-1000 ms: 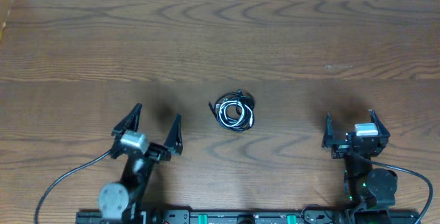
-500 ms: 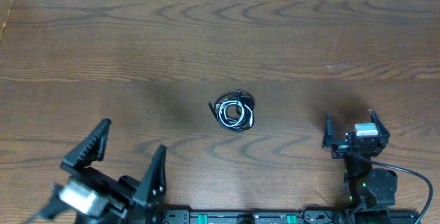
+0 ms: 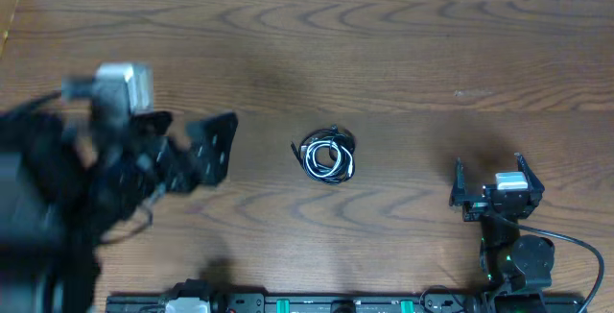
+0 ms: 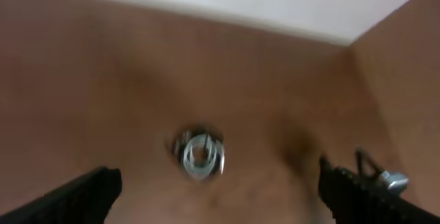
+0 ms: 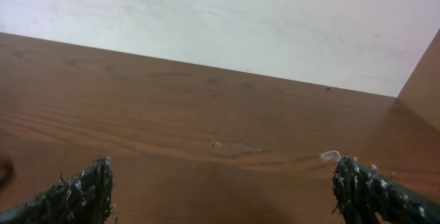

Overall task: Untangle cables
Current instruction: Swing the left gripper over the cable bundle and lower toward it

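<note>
Cables [image 3: 327, 156]: one small coiled bundle, black cords with a white one looped through, lying flat near the middle of the desk [image 3: 384, 54]. Nothing is touching it. In your left wrist view the same bundle [image 4: 201, 157] sits ahead of the fingers, roughly centred between them, and it is blurred.

Left gripper [image 4: 218, 195]: jaws spread wide with nothing between them. Overhead, the left arm [image 3: 115, 150] is a large blur over the left side of the desk, high up near the camera. One dark finger [image 3: 213, 146] points toward the bundle and is well apart from it.

Right gripper [image 3: 489, 171]: jaws also spread wide and holding nothing. It sits by the near edge on the right side, well apart from the bundle. Its wrist view shows bare wood up to the far edge and a white wall [image 5: 206, 18] behind.

A thick black wire [image 3: 576, 246] curves off the right arm's base. The rail [image 3: 326, 303] along the near edge has green bits on it, and any marks there are too small to read.
</note>
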Motion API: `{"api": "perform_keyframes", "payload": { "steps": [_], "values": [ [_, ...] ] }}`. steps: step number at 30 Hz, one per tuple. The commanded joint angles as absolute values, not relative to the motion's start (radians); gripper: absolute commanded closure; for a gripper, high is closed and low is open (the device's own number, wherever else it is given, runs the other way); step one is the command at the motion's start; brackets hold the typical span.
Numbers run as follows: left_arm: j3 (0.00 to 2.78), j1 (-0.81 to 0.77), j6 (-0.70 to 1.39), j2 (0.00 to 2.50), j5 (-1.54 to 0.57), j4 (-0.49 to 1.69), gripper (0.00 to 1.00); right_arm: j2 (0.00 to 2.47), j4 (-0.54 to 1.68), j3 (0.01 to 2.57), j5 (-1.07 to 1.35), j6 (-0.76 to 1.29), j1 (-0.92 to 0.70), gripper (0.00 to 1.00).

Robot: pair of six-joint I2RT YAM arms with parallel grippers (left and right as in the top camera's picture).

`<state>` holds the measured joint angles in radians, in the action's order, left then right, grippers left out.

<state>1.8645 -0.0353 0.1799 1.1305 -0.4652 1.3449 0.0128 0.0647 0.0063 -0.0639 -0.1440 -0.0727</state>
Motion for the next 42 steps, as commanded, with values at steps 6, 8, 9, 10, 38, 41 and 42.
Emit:
{"api": "perform_keyframes", "payload": {
  "steps": [6, 8, 9, 10, 38, 41, 42],
  "values": [
    [1.883, -0.036, 0.299, 1.493, -0.464, 1.583, 0.02, 0.01, 0.068, 0.006, -0.072, -0.158, -0.082, 0.01],
    [1.883, -0.036, 0.331, 1.559, -0.462, 1.58, 0.02, 0.01, 0.068, 0.006, -0.072, -0.158, -0.082, 0.01],
    [1.883, -0.036, 0.331, 1.594, -0.46, 1.578, 0.02, 0.01, 0.068, 0.006, -0.072, -0.158, -0.082, 0.01],
    [1.883, -0.036, 0.331, 1.623, -0.46, 1.575, 0.02, 0.01, 0.068, 0.006, -0.072, -0.158, -0.082, 0.01],
    [1.821, -0.435, 0.627, 2.079, -0.477, 1.315, 0.75, 0.01, 0.068, 0.006, -0.072, -0.158, -0.082, 0.01],
    [1.821, -0.448, 0.709, 2.079, -0.422, 1.246, 0.68, 0.01, 0.068, 0.006, -0.072, -0.158, -0.082, 0.01],
    [1.821, -0.451, 0.741, 2.079, -0.395, 1.238, 0.67, 0.01, 0.068, 0.006, -0.072, -0.158, -0.082, 0.01]
  ]
}}
